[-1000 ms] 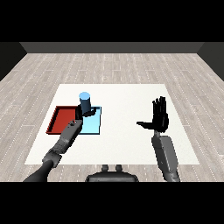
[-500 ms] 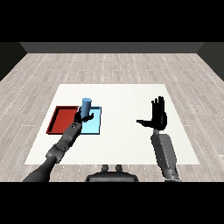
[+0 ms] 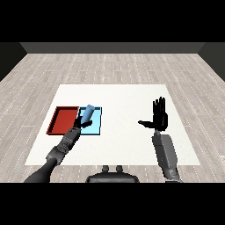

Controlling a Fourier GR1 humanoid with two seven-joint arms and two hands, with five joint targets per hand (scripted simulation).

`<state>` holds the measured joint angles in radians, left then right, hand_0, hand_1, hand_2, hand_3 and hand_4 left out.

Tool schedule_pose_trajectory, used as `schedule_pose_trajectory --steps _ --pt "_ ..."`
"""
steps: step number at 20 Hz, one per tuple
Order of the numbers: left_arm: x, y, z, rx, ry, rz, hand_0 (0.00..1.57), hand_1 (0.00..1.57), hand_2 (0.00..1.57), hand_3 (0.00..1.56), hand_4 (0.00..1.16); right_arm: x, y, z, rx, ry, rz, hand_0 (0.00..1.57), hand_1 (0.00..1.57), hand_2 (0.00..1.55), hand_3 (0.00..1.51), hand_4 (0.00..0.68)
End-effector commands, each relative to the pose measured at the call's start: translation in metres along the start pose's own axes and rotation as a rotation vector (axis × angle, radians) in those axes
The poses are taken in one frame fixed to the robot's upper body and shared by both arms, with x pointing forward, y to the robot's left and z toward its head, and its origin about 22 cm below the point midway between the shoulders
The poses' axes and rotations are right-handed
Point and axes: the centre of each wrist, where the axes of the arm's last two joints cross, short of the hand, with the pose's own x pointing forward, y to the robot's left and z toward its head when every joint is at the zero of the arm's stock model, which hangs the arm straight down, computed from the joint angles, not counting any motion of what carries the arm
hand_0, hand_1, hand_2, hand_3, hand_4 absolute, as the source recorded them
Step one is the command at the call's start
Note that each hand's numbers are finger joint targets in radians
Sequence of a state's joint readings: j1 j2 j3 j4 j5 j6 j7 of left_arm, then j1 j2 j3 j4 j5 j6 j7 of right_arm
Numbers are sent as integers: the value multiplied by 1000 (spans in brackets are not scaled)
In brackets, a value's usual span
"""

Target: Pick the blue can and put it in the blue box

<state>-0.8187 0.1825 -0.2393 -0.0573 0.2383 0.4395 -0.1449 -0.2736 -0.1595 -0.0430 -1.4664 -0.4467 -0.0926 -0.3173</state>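
The desk point(image 3: 127, 127) is showing plain white, with pale grey wood-plank floor point(image 3: 114, 66) lying around it. On the desk, the red tray point(image 3: 63, 120) is sitting just beside the light blue tray point(image 3: 95, 124). The can point(image 3: 87, 114) over the light blue tray is looking blue, perhaps paler on top. Each robot hand, left point(image 3: 75, 127) and right point(image 3: 159, 117), is showing black on a grey forearm.

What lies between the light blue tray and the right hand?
In the head view, only bare white table lies between the light blue tray and the open right hand. The blue can sits tilted over the tray by the left hand.
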Motion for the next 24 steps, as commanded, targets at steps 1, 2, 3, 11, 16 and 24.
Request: schedule_pose_trajectory --steps 1,2,3,11,16,24 --pt "-21 8 1 -3 75 -111 0 0 0 0 524 -1 9 -1 -7 5 -8 0 0 0 0 0" --pt "-20 3 3 55 41 -157 0 0 0 0 96 4 -12 6 22 -2 -16 0 0 0 0 0" --pt "-13 9 -1 76 39 -177 0 0 0 0 0 -9 18 2 14 13 -23 0 0 0 0 0" --pt "10 -8 2 291 -136 43 0 0 0 0 0 6 27 -1 35 -32 -59 0 0 0 0 0" --pt "58 -26 9 210 -451 256 0 0 0 0 0 8 8 0 43 -29 -54 0 0 0 0 0" --pt "64 -20 28 -45 -877 503 0 0 0 0 0 -2 -2 19 74 52 1 0 0 0 0 0"
